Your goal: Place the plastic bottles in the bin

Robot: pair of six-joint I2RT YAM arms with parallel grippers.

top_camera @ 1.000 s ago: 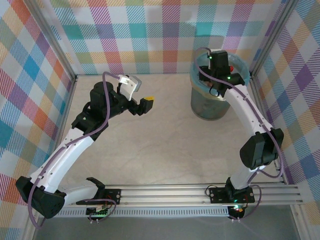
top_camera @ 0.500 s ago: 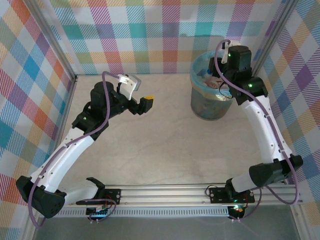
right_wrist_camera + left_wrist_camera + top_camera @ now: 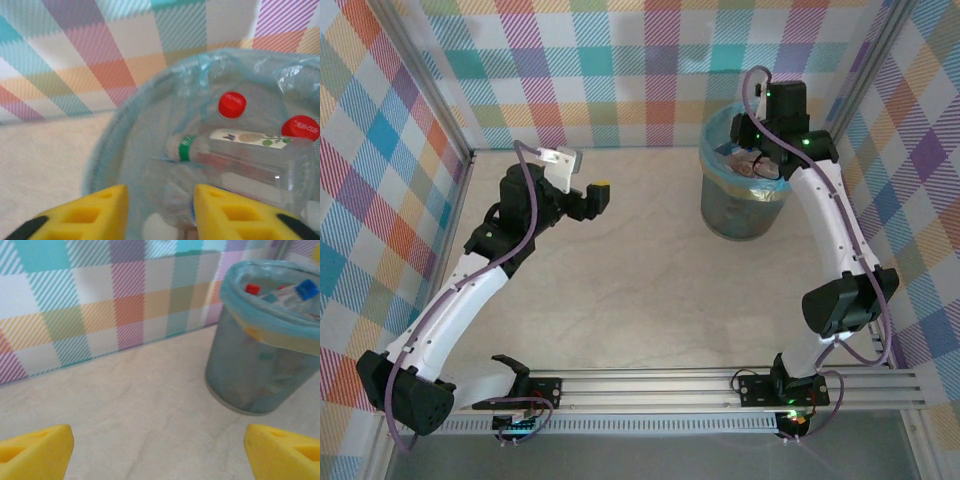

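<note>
Plaid walls [image 3: 620, 60], beige tabletop [image 3: 640, 270]

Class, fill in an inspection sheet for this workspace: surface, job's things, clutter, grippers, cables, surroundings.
surface: beige marbled tabletop, bare where visible.
job's things: round grey bin with blue liner at back right; clear plastic bottles lying inside.
clutter: nothing seen.
grippers: left gripper open, empty, above the tabletop; right gripper open over the bin.
cables: purple cables along both arms.
surroundings: pastel checked walls; aluminium rail at near edge.
</note>
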